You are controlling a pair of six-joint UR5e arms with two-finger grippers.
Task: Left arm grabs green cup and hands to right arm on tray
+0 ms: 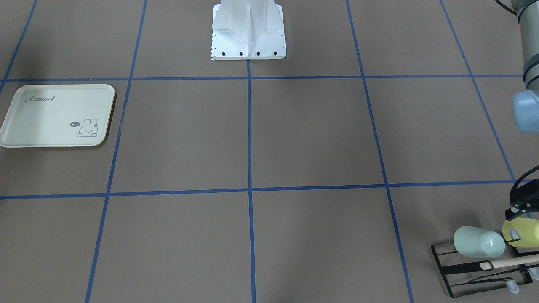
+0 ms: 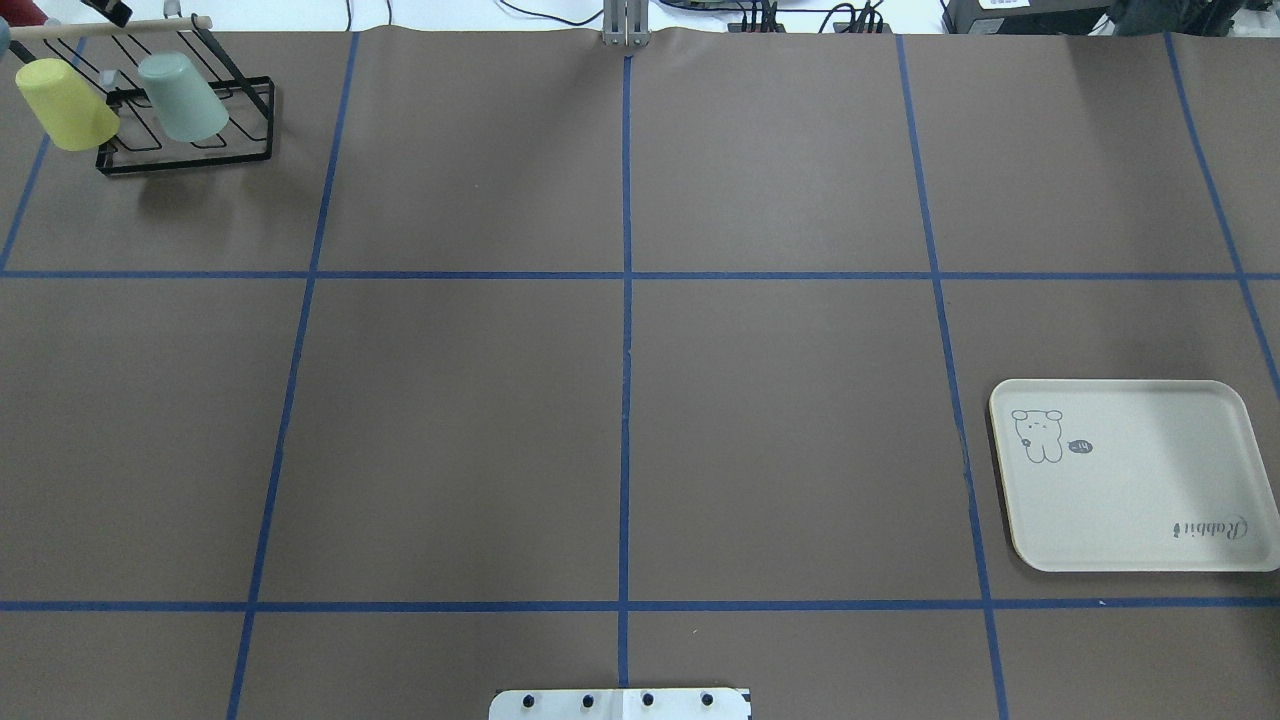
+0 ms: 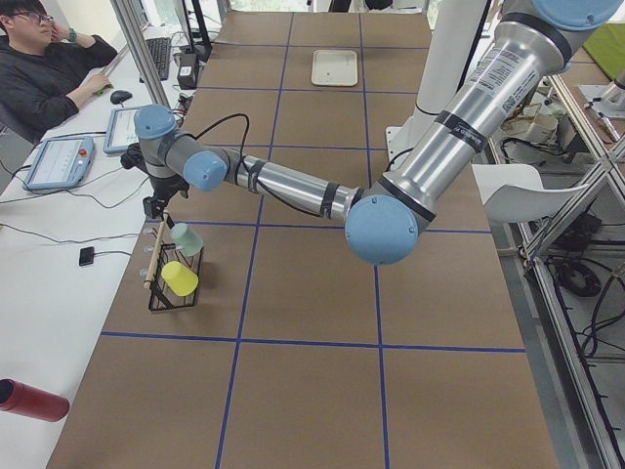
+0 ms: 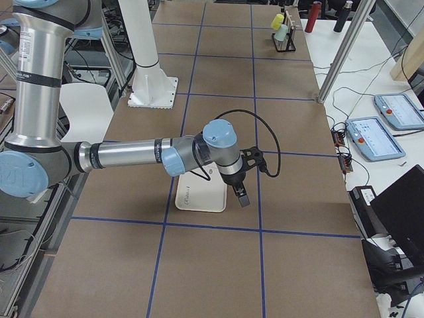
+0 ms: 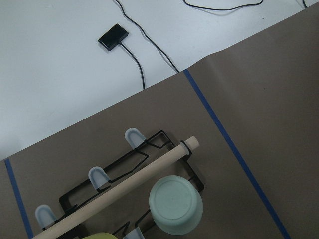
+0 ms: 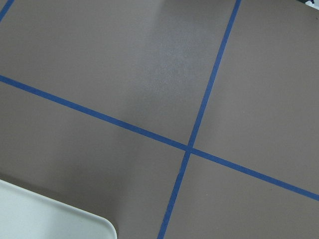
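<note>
Overhead, the black wire rack (image 2: 185, 165) stands at the far-left corner of the brown paper (image 2: 450, 440), close to its edge. The tray (image 2: 1130, 500) lies well apart from it on the robot's right, near that side's edge.

Rack contents: the green cup (image 2: 183, 97) and the yellow cup (image 2: 65, 105) sit side by side, each tilted with its base uppermost on the wires beneath a wooden rod (image 2: 110, 25). The green cup's closed base faces the left wrist camera, so its inside is hidden. Several pale-capped pegs (image 5: 98, 175) stand beside it.

Tray: the "Rabbit" script and the bunny drawing show whole on its flat face.

The left arm (image 3: 293, 186) extends across to the rack. The left gripper (image 3: 159, 213) hangs well above the green cup. It does not touch the cup, but how wide its fingers stand cannot be told.

The right arm (image 4: 132, 156) stretches high over the table. The right gripper (image 4: 240, 196) points down near a corner of the tray. It is wide open and holds nothing.

Between rack and tray runs the paper, ruled by blue tape lines (image 2: 626, 350). Beyond the paper's edge by the rack lies white tabletop (image 5: 60, 74) with a small black device (image 5: 113, 36) on a cable.
</note>
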